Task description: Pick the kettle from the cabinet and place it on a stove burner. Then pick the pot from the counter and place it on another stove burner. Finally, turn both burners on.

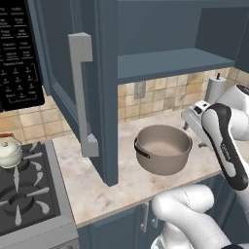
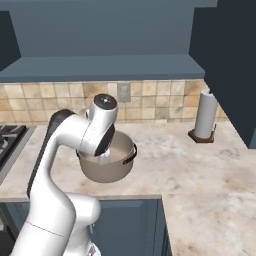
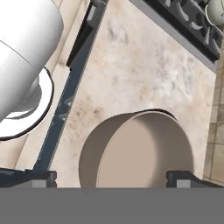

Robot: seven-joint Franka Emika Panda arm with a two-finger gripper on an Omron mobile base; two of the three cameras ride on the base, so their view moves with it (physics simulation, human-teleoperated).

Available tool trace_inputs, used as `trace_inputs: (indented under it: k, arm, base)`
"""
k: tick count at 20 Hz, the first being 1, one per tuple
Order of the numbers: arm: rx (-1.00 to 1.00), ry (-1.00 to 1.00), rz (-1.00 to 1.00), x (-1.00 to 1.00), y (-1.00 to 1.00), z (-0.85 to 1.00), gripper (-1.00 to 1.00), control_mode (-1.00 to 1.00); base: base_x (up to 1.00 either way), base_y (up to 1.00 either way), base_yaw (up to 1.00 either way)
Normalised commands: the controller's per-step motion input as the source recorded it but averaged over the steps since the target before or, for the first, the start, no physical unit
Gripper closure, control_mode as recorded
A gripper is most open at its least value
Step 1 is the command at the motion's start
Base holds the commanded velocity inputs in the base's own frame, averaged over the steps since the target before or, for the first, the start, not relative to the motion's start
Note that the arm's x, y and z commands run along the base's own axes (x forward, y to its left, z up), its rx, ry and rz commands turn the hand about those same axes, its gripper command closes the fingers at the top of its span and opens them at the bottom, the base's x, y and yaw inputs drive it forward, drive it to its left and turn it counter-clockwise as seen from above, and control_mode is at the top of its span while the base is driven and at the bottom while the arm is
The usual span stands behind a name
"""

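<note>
The taupe pot (image 1: 163,148) stands upright on the marbled counter (image 1: 97,185), right of the open cabinet door (image 1: 104,97). My gripper (image 3: 113,178) is beside the pot (image 3: 140,153), open wide; nothing is between the dark fingertips. In the right base view my arm covers the pot's left side (image 2: 117,167). The cream kettle (image 1: 9,153) sits on the back burner of the black stove (image 1: 24,199), and shows again in the hand view's top corner (image 3: 216,11).
The open door's long grey handle (image 1: 80,92) juts out over the counter between stove and pot. A black microwave (image 1: 17,53) hangs above the stove. A paper-towel roll (image 2: 205,117) stands by the tiled wall to the right. The cabinet shelf (image 1: 170,63) is bare.
</note>
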Motion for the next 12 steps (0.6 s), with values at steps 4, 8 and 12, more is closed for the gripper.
trace_inputs:
  k: [4, 8, 12]
  arm:
    - [0.00, 0.09, 0.00, 0.00, -0.13, -0.24, -1.00, -1.00]
    - [0.00, 0.09, 0.00, 0.00, -0.11, -0.26, -1.00, -1.00]
    - [0.00, 0.09, 0.00, 0.03, -0.03, -0.27, -1.00, -1.00]
  base:
    - [0.00, 0.00, 0.00]
    - [0.00, 0.00, 0.00]
    - [0.00, 0.00, 0.00]
